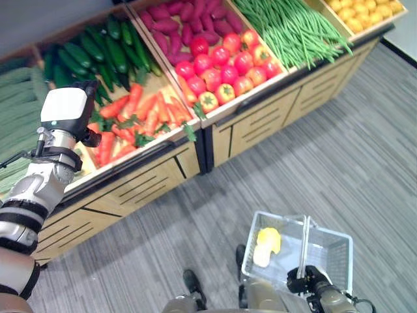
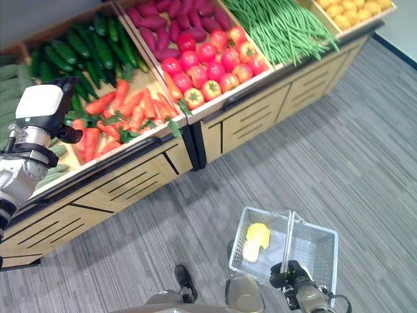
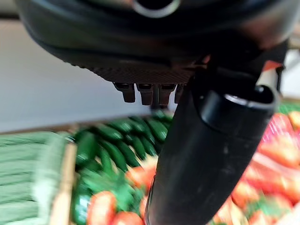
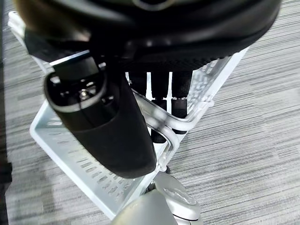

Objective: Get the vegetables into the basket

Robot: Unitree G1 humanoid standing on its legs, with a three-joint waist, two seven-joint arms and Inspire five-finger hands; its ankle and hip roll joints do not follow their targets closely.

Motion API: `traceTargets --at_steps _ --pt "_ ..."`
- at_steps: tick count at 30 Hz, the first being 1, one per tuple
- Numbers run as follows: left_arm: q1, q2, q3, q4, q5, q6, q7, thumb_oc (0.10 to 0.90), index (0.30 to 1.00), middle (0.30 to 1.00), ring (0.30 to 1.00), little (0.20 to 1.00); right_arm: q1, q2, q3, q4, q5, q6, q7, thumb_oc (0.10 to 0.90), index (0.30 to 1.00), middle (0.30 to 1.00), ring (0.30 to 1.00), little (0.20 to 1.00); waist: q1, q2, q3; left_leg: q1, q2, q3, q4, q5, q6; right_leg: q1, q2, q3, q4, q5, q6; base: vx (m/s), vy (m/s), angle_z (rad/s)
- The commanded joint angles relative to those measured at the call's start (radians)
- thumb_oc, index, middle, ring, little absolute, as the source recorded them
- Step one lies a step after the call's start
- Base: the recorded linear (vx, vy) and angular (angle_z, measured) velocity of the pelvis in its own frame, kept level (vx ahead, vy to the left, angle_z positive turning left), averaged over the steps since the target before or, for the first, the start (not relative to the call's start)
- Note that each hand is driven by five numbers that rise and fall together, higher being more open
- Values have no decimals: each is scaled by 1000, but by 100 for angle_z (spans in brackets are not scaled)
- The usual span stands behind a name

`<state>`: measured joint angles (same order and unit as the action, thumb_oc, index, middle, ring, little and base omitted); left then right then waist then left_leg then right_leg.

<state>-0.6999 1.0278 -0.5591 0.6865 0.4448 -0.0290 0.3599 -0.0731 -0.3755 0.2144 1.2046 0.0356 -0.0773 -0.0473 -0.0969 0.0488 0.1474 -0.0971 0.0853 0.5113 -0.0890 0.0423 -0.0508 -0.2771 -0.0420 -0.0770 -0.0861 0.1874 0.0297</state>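
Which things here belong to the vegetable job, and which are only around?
For the job:
- orange carrots
- dark green cucumbers
- light grey plastic basket
- left hand
- right hand

Only around:
- grey striped carpet
- wooden display stand

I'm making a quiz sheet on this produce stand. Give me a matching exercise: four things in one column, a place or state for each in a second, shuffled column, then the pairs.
Things:
1. carrots
2. green beans
3. basket
4. left robot hand

Places or states:
A. hanging above the grey floor, handle gripped by the right robot hand
B. raised over the stand near the carrots
C. bin right of the tomatoes
D. bin in front of the cucumbers

Pairs: 1-D, 2-C, 3-A, 4-B
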Motion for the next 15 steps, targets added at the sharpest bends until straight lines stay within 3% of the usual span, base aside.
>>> traceTargets --at_steps 1,15 --pt "-130 38 63 45 40 36 56 900 1000 1000 1000 1000 48 -32 61 39 -26 9 -16 400 300 300 300 300 16 -27 -15 -2 7 -45 2 -23 -34 25 -53 7 3 -71 117 35 -26 -25" --pt "-314 -23 -110 437 70 103 -25 900 1000 1000 1000 1000 6 -18 96 29 35 10 -38 400 300 300 300 300 -5 -34 41 -59 25 -3 2 2 -51 -56 -37 40 -1 -44 111 63 -28 -10"
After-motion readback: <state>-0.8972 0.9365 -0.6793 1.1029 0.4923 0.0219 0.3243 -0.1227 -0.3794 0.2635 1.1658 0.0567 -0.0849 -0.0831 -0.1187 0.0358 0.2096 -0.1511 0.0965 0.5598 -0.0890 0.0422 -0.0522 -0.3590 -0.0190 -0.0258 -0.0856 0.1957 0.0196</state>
